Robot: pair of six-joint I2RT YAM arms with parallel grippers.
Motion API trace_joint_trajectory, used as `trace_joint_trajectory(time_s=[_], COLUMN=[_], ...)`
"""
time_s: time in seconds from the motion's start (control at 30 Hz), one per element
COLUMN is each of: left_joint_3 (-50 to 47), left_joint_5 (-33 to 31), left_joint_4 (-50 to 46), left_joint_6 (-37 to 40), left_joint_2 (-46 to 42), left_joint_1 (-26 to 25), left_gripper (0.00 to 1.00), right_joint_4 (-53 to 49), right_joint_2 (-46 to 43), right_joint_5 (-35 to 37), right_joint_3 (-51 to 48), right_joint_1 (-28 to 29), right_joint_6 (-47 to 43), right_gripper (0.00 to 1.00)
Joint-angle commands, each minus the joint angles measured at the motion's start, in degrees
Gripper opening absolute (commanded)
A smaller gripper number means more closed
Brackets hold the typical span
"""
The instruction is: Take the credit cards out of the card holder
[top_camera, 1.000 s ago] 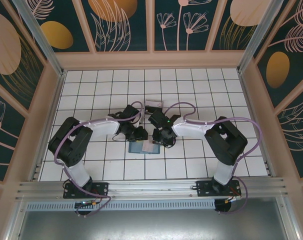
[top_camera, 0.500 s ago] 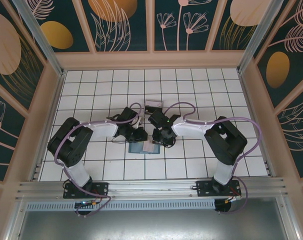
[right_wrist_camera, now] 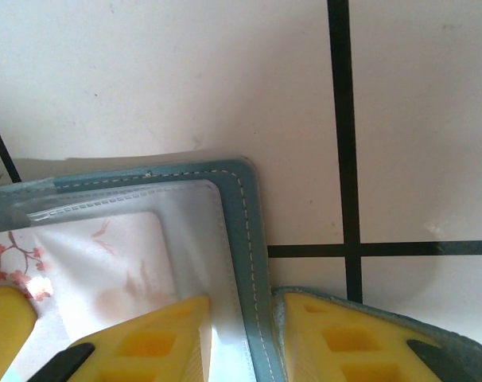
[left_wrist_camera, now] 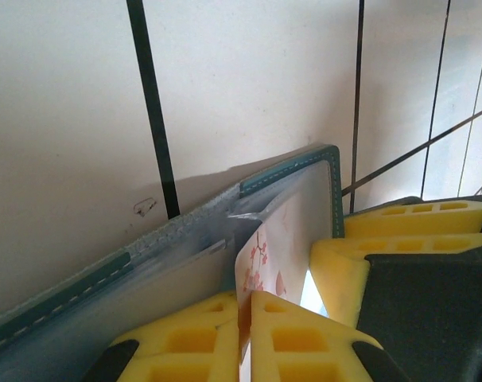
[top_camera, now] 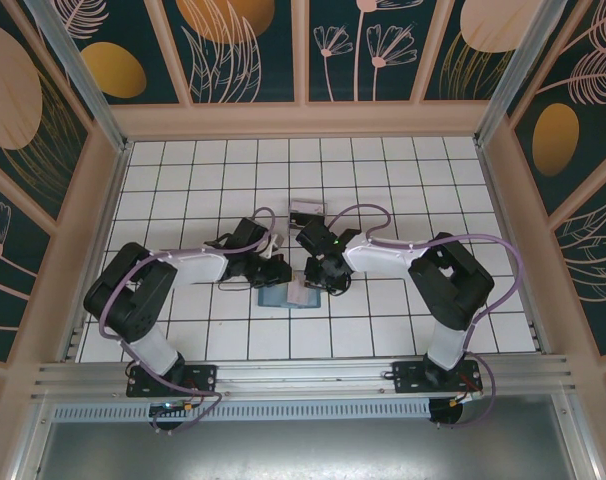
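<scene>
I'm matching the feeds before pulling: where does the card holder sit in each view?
Top: holder lies flat just below the picture's centre.
Left wrist: holder slants from lower left up to its stitched corner, right of centre.
Right wrist: holder fills the lower left, with its stitched corner near centre.
Shared landmark: the blossom card in its pocket.

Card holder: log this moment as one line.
left hand: pinching pale blossom-print card | right hand: clamping teal stitched card holder edge
</scene>
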Motion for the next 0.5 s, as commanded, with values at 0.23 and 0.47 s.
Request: trace_joint_trajectory(time_s=[0.23, 0.47], left_joint_3=[-2.12, -2.51], left_joint_5=[0.17, -0.26], left_joint_4=[-4.16, -5.27], left_joint_6=[0.21, -0.14], left_joint_2=[-4.23, -6.44], left_joint_1=[0.66, 0.98], left_gripper=[0.10, 0.10], right_joint_4=[0.79, 0.78], right_joint_2=[6.26, 6.18], right_joint_5=[1.63, 1.63], right_joint_3=[-3.07, -3.08], right_joint_1=[1.00, 1.00], right_joint_6=[-0.79, -0.82], right_gripper=[0.29, 0.28])
